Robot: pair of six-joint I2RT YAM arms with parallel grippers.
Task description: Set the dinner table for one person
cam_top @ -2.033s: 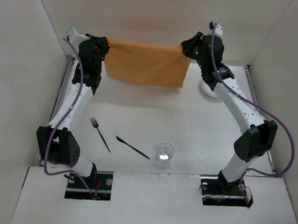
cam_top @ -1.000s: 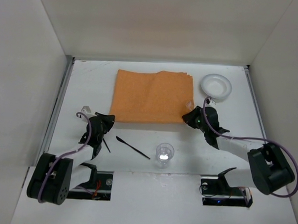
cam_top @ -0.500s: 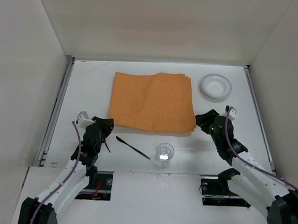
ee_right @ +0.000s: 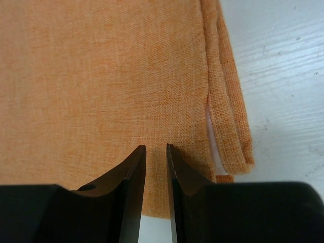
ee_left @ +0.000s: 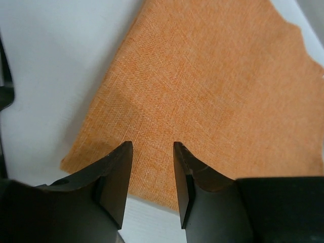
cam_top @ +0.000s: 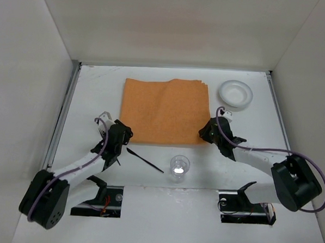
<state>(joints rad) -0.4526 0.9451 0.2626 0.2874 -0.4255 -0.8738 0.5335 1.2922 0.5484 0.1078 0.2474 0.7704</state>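
White upright walls (cam_top: pixel 173 29) on three sides of the dinner table (cam_top: pixel 87 96), matte white and metal-railed, spreading wide all round the orange cloth (cam_top: pixel 166 111). Laid flat toward the far middle, with a soft ridge up the centre and doubled edges showing along the right side. Just off the cloth's far right corner, a small white dish (cam_top: pixel 235 94). Nearer than the cloth's near edge, a black knife (cam_top: pixel 144 160) lying slantwise and a clear cup (cam_top: pixel 179 167) standing upright, both apart from the fabric. Over the cloth's near left corner, the left gripper (ee_left: pixel 152 147), jaws parted, nothing between them but weave seen through the gap. Over the cloth's near right corner, the right gripper (ee_right: pixel 156 148), jaws drawn to a narrow slit yet not met, holding nothing, folded hem just to the right.
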